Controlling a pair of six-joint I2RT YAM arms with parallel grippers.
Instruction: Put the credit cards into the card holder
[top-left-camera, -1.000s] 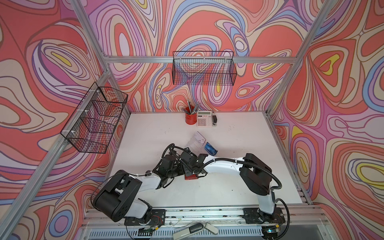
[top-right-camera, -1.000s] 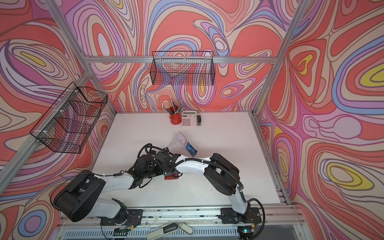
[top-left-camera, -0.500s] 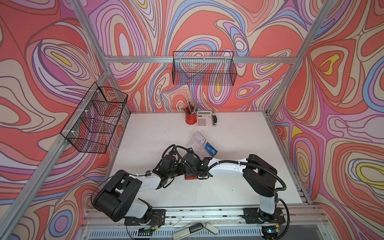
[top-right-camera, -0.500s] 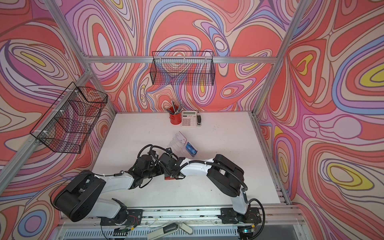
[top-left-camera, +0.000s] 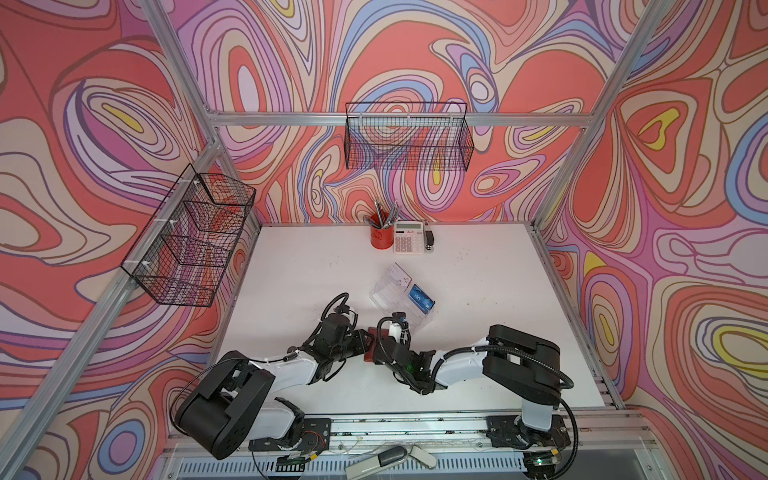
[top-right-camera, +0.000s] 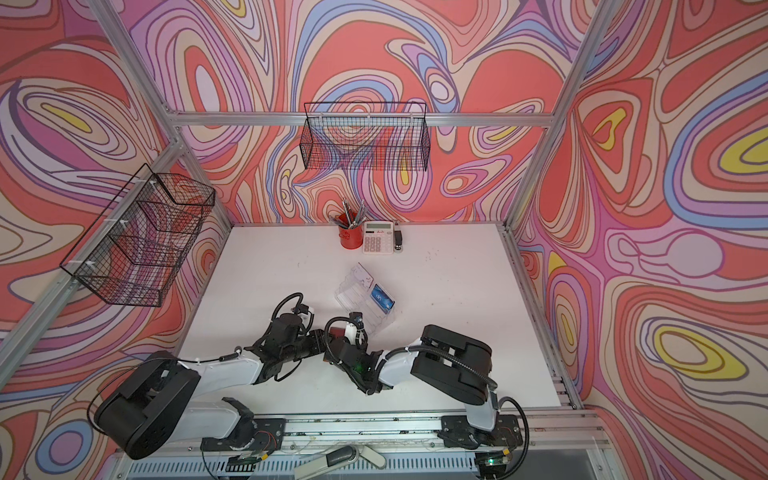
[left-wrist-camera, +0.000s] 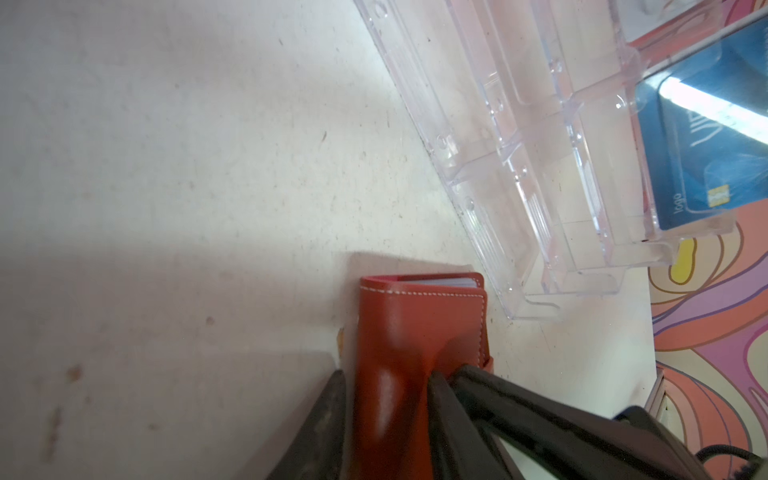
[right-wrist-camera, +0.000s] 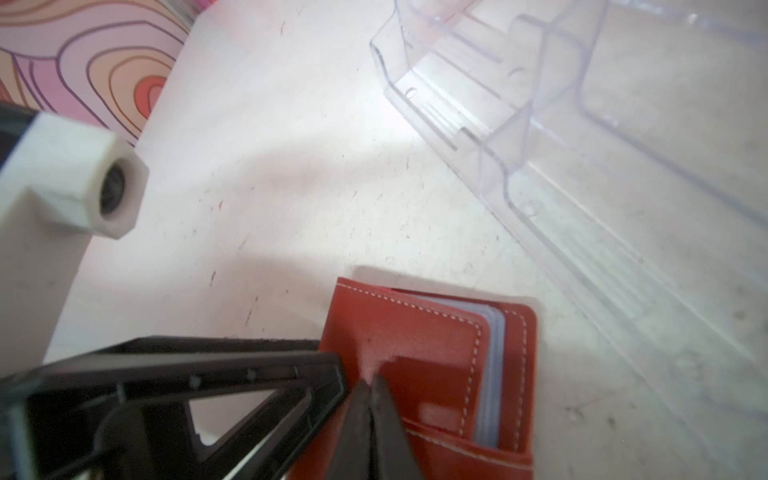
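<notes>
A red wallet (left-wrist-camera: 411, 328) stands on edge on the white table, and my left gripper (left-wrist-camera: 386, 376) is shut on its lower part. Pale edges of the credit cards (right-wrist-camera: 492, 374) show inside its open side. My right gripper (right-wrist-camera: 370, 382) is shut, its tips against the wallet's (right-wrist-camera: 415, 332) front flap; nothing shows between its fingers. Both grippers meet over the wallet (top-left-camera: 371, 353) near the table's front middle. Just behind stands the clear card holder (top-left-camera: 388, 291) (top-right-camera: 353, 291), with one blue credit card (top-left-camera: 420, 298) (left-wrist-camera: 706, 145) in its right side.
A red pen cup (top-left-camera: 380, 239), a calculator (top-left-camera: 409, 237) and a small black item (top-left-camera: 430, 240) stand at the table's back edge. Wire baskets hang on the back wall (top-left-camera: 409, 141) and left wall (top-left-camera: 189, 237). The left arm's white camera housing (right-wrist-camera: 62, 187) sits close beside my right gripper.
My right gripper has shifted slightly right and toward the table's front, still over the wallet. The left gripper and the wallet have stayed in place.
</notes>
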